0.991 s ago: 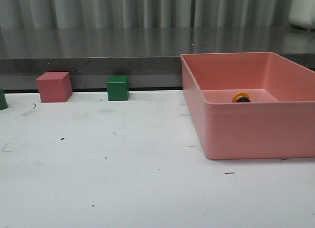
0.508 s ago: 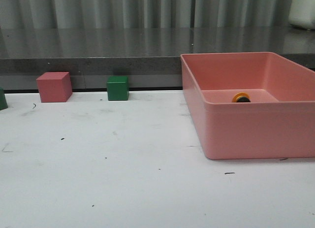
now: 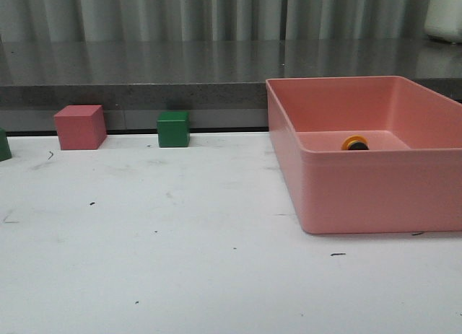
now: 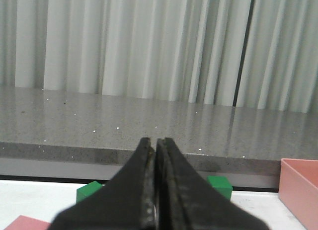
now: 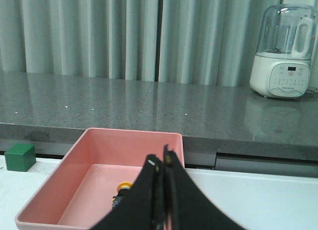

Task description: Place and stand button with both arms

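Note:
The button (image 3: 354, 143) lies inside the pink bin (image 3: 361, 193) on the right of the table; only its yellow-orange cap and part of its black body show over the bin wall in the front view. In the right wrist view the button (image 5: 121, 188) lies on the bin floor, partly hidden behind my right gripper (image 5: 162, 160), which is shut with nothing in it and is held level, short of the bin. My left gripper (image 4: 154, 142) is shut and empty, held above the left side of the table. Neither arm shows in the front view.
A red cube (image 3: 80, 127) and a green cube (image 3: 173, 128) stand along the back edge of the white table, with another green piece (image 3: 3, 145) at the far left. A grey counter runs behind. A white appliance (image 5: 283, 51) stands on it at the right.

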Action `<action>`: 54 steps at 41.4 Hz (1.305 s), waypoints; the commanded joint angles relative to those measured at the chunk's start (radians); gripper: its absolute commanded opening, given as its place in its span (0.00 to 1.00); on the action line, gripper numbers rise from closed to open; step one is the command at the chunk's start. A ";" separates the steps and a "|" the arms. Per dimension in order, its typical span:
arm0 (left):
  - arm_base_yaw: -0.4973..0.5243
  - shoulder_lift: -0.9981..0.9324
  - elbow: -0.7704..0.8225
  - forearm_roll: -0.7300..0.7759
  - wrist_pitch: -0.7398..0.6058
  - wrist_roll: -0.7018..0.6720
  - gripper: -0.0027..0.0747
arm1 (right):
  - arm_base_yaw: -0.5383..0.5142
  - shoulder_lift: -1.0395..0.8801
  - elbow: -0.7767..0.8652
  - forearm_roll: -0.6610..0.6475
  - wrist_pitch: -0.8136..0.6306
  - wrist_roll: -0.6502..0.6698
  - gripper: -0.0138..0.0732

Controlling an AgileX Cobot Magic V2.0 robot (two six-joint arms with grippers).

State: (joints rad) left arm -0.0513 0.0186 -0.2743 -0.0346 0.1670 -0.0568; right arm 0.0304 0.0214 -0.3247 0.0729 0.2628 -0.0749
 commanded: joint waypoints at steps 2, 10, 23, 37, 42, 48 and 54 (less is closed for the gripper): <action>0.002 0.109 -0.228 -0.002 0.138 -0.011 0.01 | -0.004 0.110 -0.176 0.001 0.080 -0.007 0.08; 0.002 0.317 -0.488 -0.002 0.399 -0.011 0.01 | -0.004 0.296 -0.361 0.001 0.209 -0.007 0.08; 0.002 0.526 -0.556 -0.002 0.462 -0.011 0.01 | -0.004 0.486 -0.388 0.001 0.275 -0.007 0.08; 0.002 0.618 -0.556 -0.002 0.462 -0.011 0.01 | -0.004 0.536 -0.388 0.001 0.276 -0.007 0.08; 0.002 0.622 -0.556 -0.002 0.462 -0.011 0.01 | -0.004 0.536 -0.388 0.001 0.276 -0.007 0.08; 0.002 0.622 -0.556 -0.002 0.462 -0.011 0.01 | -0.004 0.537 -0.387 0.001 0.276 -0.007 0.08; 0.002 0.622 -0.556 0.000 0.436 -0.011 0.01 | -0.004 0.537 -0.386 0.000 0.273 -0.007 0.08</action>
State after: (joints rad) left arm -0.0513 0.6346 -0.8015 -0.0346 0.7000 -0.0568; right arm 0.0304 0.5480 -0.6791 0.0729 0.6110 -0.0749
